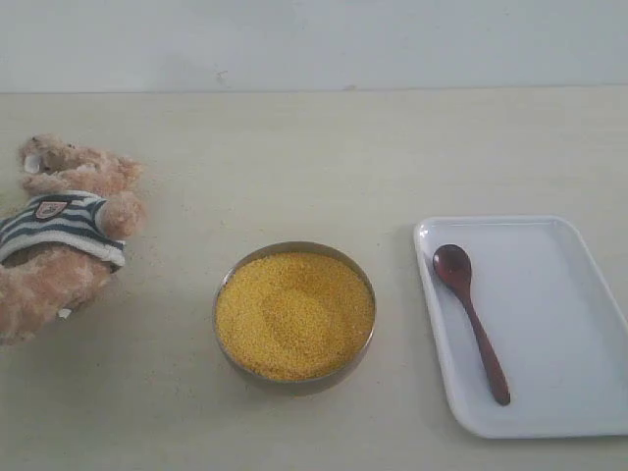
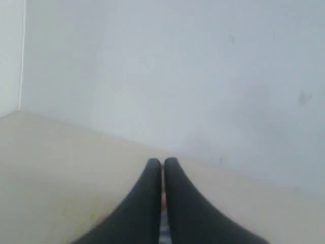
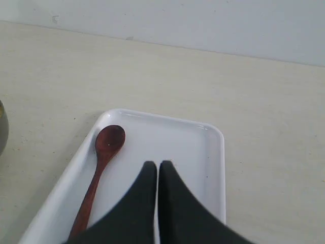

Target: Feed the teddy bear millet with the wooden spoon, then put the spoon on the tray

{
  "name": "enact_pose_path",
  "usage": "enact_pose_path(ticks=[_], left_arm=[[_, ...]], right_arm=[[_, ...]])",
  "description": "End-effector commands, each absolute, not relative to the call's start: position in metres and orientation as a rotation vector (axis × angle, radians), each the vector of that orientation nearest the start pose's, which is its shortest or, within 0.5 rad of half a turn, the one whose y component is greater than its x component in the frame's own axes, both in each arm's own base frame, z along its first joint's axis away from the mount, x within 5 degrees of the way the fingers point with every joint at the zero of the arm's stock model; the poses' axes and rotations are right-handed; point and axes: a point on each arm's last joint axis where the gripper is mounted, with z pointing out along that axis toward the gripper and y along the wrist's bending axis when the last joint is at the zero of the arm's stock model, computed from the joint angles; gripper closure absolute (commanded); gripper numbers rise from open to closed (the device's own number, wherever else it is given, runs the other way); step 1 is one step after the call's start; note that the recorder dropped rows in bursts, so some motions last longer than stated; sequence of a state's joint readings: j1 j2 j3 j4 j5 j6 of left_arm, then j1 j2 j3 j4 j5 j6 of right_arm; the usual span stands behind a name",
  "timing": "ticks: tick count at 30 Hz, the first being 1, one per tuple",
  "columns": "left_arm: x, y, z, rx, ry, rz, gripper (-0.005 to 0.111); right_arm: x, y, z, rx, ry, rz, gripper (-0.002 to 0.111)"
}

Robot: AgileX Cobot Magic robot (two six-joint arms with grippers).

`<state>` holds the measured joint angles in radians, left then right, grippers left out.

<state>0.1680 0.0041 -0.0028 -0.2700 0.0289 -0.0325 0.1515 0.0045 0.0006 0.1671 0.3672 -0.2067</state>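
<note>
The teddy bear [image 1: 59, 235] lies at the table's left edge, striped shirt showing. Yellow millet [image 1: 294, 314] fills a round metal bowl [image 1: 228, 343] in the middle. On the right, the white tray [image 1: 569, 324] holds the wooden spoon [image 1: 471, 316], its oval end toward the far side. In the right wrist view the spoon [image 3: 99, 170] lies on the tray [image 3: 188, 147] beside my right gripper [image 3: 156, 165], which is shut and empty above the tray. My left gripper [image 2: 162, 162] is shut, moving and facing the wall, with the teddy bear low in front of it. Neither gripper shows in the exterior view.
A pale wall [image 1: 314, 39] runs along the table's far edge. The bowl's rim [image 3: 2, 132] peeks in at the edge of the right wrist view. A wall corner [image 2: 23, 56] shows in the left wrist view.
</note>
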Motion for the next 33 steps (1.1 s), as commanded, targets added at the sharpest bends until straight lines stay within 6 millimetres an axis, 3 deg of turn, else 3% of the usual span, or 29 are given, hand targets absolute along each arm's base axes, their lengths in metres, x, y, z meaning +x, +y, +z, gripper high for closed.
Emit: enact_pose_path(ticks=[1, 8, 15, 18, 20, 24, 27, 29, 33], left_arm=[[0.049, 0.018, 0.234, -0.6, 1.104, -0.371, 0.103], [0.035, 0.022, 0.266, -0.582, 0.837, -0.423, 0.103], [0.028, 0.013, 0.343, -0.378, 0.8, -0.287, 0.103], [0.047, 0.011, 0.374, -0.281, 1.005, -0.13, 0.103], [0.067, 0.011, 0.388, -0.236, 1.243, -0.035, 0.103], [0.107, 0.016, 0.394, -0.221, 1.683, 0.03, 0.103], [0.141, 0.021, 0.38, -0.232, 1.975, 0.022, 0.102], [0.162, 0.021, 0.366, -0.242, 2.121, -0.009, 0.095], [0.195, 0.015, 0.332, -0.208, 2.36, -0.087, 0.062]], right_arm=[[0.051, 0.013, 0.181, -0.226, 1.833, 0.122, 0.107], [0.051, 0.013, 0.181, -0.228, 1.833, 0.121, 0.107], [0.051, 0.013, 0.181, -0.228, 1.833, 0.121, 0.107], [0.051, 0.013, 0.181, -0.228, 1.833, 0.121, 0.107], [0.051, 0.013, 0.181, -0.228, 1.833, 0.121, 0.107], [0.051, 0.013, 0.181, -0.226, 1.833, 0.122, 0.107], [0.051, 0.013, 0.181, -0.226, 1.833, 0.122, 0.107], [0.051, 0.013, 0.181, -0.226, 1.833, 0.122, 0.107], [0.051, 0.013, 0.181, -0.228, 1.833, 0.121, 0.107]])
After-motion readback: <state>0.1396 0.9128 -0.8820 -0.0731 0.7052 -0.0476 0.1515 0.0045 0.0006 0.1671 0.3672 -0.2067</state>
